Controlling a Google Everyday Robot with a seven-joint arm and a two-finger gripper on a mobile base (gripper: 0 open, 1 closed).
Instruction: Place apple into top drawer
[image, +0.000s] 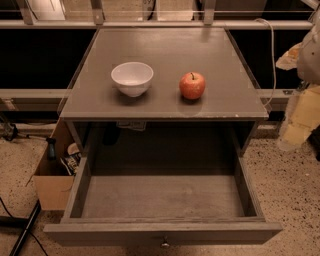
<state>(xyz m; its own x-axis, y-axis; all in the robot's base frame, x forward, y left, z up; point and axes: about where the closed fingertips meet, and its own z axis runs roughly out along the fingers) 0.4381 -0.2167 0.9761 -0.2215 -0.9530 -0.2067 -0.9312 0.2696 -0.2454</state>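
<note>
The apple (192, 85), red-orange with a short dark stem, sits upright on the grey cabinet top (165, 47), right of centre near the front edge. The top drawer (162, 232) is pulled fully out below it, with a small metal knob (164, 244) on its front panel and nothing on its floor. My gripper (296, 127) shows as a pale, yellowish blurred shape at the right edge of the view, beside the cabinet's right front corner. It is well to the right of the apple, apart from it and holding nothing that I can see.
A white bowl (132, 78) stands left of the apple on the cabinet top. A cardboard box (50, 182) with small items sits on the speckled floor left of the drawer. A white cable (273, 60) hangs by the right edge. A dark pole (22, 232) lies bottom left.
</note>
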